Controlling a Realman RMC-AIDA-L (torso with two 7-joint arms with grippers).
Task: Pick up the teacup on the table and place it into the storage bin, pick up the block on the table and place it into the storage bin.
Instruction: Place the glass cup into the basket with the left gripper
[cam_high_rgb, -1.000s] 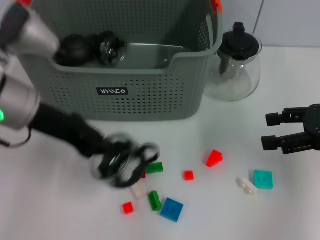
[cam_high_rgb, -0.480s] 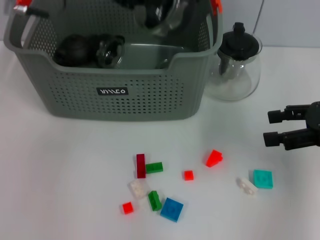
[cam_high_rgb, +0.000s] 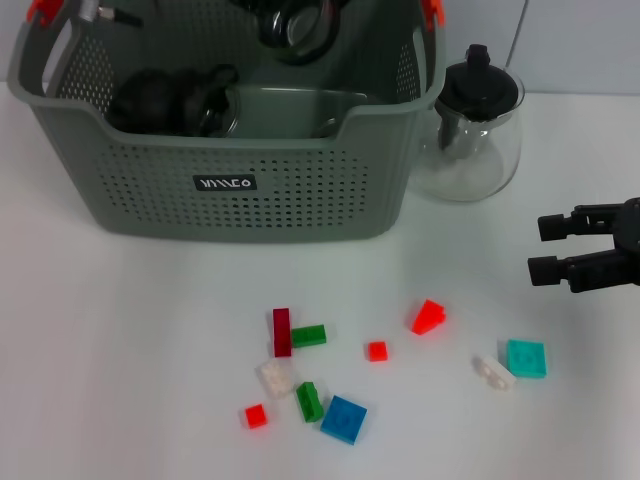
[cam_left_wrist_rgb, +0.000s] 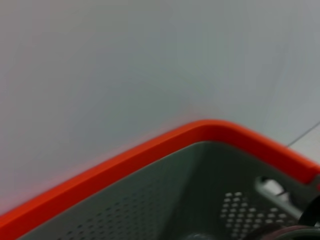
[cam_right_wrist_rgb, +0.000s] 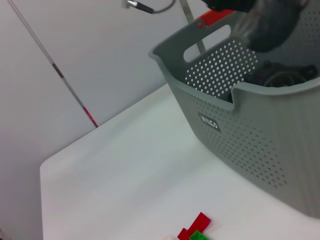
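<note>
The grey-green storage bin (cam_high_rgb: 225, 185) stands at the back left of the table. My left gripper (cam_high_rgb: 295, 22) hangs over the bin's rear half. A rounded glassy thing at its tip may be the teacup, but I cannot tell for sure. The left wrist view shows mostly a bare pale wall, with the storage bin's orange rim (cam_left_wrist_rgb: 150, 157) and inner wall below. Several blocks lie in front of the bin, among them a dark red block (cam_high_rgb: 281, 331), a blue block (cam_high_rgb: 343, 419) and a teal block (cam_high_rgb: 525, 357). My right gripper (cam_high_rgb: 542, 249) hovers open and empty at the table's right side.
A glass teapot (cam_high_rgb: 468, 125) with a black lid stands right of the bin. Dark rounded items (cam_high_rgb: 150, 95) lie inside the bin. In the right wrist view the storage bin (cam_right_wrist_rgb: 250, 135) sits behind bare white table, with red and green blocks (cam_right_wrist_rgb: 196, 227) in the foreground.
My left arm rose from the blocks on the table to above the bin, then shifted slightly left. The right gripper drifted a little up and right.
</note>
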